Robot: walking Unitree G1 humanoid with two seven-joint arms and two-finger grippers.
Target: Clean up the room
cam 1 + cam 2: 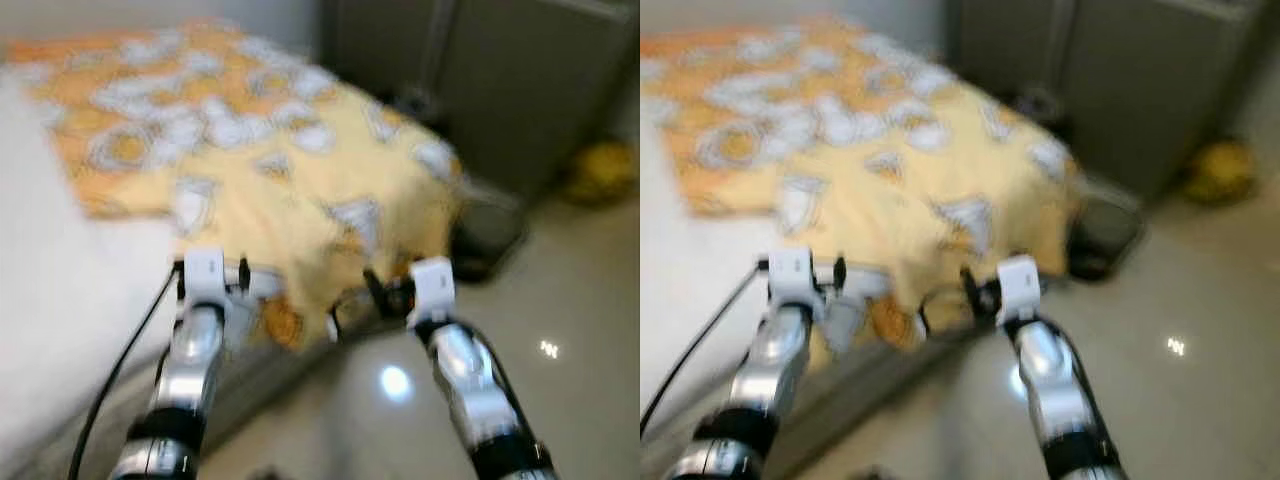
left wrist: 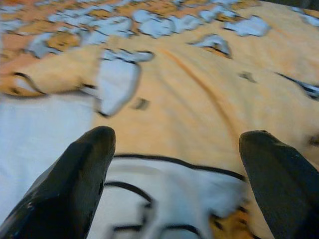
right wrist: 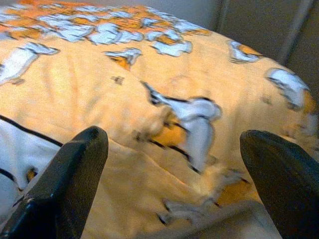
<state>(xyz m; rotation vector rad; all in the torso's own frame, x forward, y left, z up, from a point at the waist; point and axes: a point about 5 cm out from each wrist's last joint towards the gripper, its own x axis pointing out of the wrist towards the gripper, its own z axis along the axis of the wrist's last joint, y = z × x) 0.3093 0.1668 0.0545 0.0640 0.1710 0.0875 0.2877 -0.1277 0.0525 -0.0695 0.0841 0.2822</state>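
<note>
A yellow and orange blanket (image 1: 260, 170) with white patches covers the bed, and its lower edge hangs over the bed's corner. My left gripper (image 1: 240, 278) is at that edge near the white sheet. In the left wrist view the left gripper (image 2: 177, 142) is open, with the blanket's edge just ahead of its fingers (image 2: 84, 169). My right gripper (image 1: 377, 292) is at the hanging corner. The right wrist view has this gripper (image 3: 174, 142) open too, its fingers (image 3: 75, 169) spread wide over the blanket's folds. The eye views are blurred.
A white sheet (image 1: 60, 280) covers the bed's left part. Grey wardrobe doors (image 1: 500, 80) stand behind the bed's corner. A dark object (image 1: 490, 235) lies on the floor beside the bed, a yellow one (image 1: 600, 170) further right. Shiny tiled floor (image 1: 560, 340) stretches to the right.
</note>
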